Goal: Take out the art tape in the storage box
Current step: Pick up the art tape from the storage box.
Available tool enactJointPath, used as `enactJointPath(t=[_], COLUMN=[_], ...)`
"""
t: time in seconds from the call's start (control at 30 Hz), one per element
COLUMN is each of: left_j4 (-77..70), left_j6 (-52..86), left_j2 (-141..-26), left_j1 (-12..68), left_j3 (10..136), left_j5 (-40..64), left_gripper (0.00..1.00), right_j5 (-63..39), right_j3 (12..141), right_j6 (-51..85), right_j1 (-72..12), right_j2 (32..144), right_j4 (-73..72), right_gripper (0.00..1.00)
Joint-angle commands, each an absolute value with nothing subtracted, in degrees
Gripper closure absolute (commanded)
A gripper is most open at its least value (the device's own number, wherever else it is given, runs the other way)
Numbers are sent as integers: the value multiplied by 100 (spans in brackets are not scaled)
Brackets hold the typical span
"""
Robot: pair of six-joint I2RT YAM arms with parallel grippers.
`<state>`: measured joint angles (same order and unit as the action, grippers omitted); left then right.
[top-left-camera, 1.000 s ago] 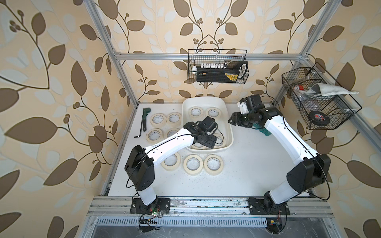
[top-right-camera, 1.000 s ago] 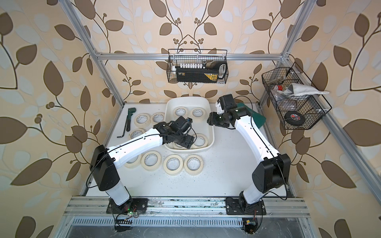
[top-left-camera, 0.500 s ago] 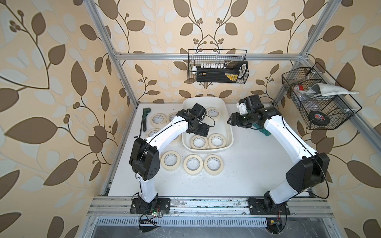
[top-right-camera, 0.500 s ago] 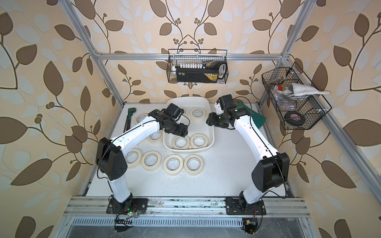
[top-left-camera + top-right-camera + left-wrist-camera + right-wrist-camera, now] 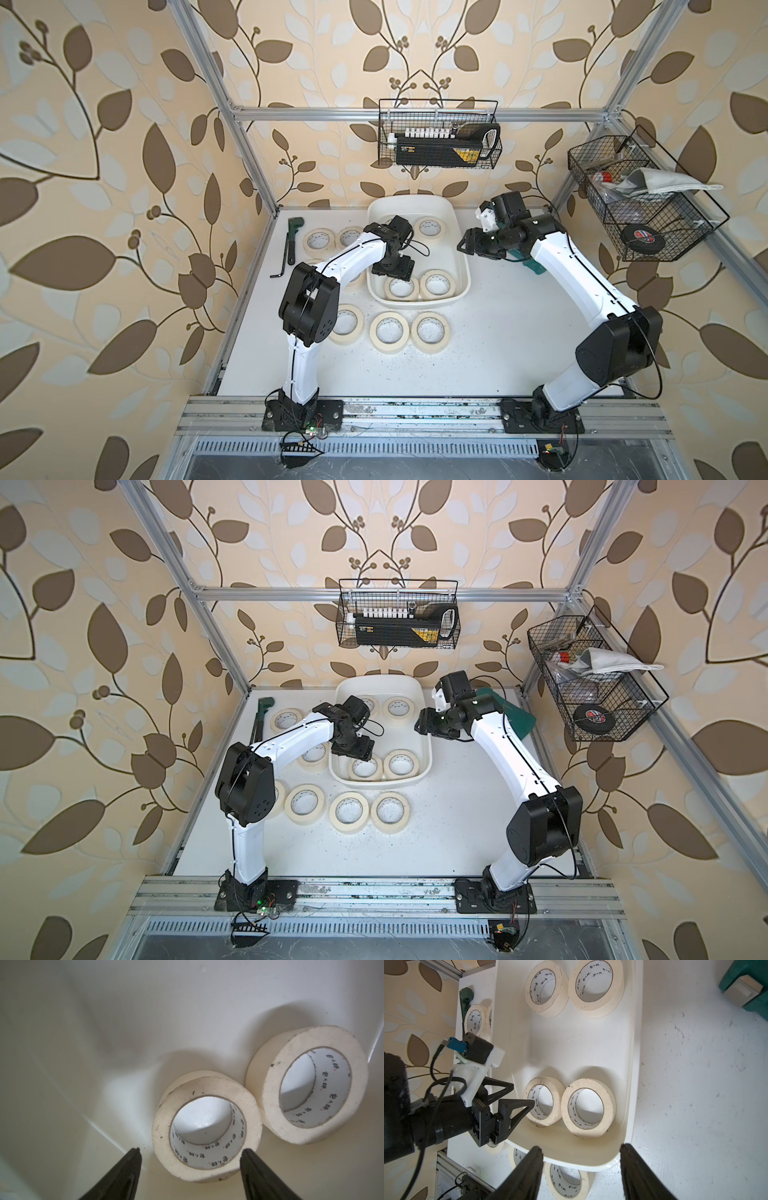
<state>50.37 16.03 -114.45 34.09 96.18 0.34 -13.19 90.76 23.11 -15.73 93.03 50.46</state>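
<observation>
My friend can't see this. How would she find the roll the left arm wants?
Find the white storage box at the table's back. At its near end, pick the left roll, at the open left tool's tips, not the right roll beside it.

Left claw [image 5: 191, 1150], right claw [image 5: 581, 1147]: jaws apart.

Leaf-patterned wallpaper [image 5: 104, 166] surrounds a white tabletop [image 5: 498, 353].

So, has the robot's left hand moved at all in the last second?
Yes. The left hand hung over the middle of the storage box's near end. It is now further left, by the box's left wall, above the near-left tape roll.
</observation>
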Motion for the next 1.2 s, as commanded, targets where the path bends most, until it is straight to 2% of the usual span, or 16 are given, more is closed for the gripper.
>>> enactJointPath(t=[0.0,0.7,0.83,1.17], left_j4=[4861,4704,4677,4647], left_j6=[1614,1652,1706,1725], left_j2=[-11477,-12052,-12145,-12076], left_j1=[3350,3331,3331,3331], left_j3=[9550,9488,9487,9492], left_j5=[-49,-389,-610,-784], left_gripper=[25,37,47,65], right_j5=[-1424,-1521,-1563,-1647], right_j3=[9159,9129,9073,9053], right_j6=[2301,2302,2336,2403], right_j1=[-1567,-1563,-1561,-1571], right_j2=[9363,9426,9426,9413], right_j4=[5150,5133,5100,5063], right_gripper=[39,39,39,39])
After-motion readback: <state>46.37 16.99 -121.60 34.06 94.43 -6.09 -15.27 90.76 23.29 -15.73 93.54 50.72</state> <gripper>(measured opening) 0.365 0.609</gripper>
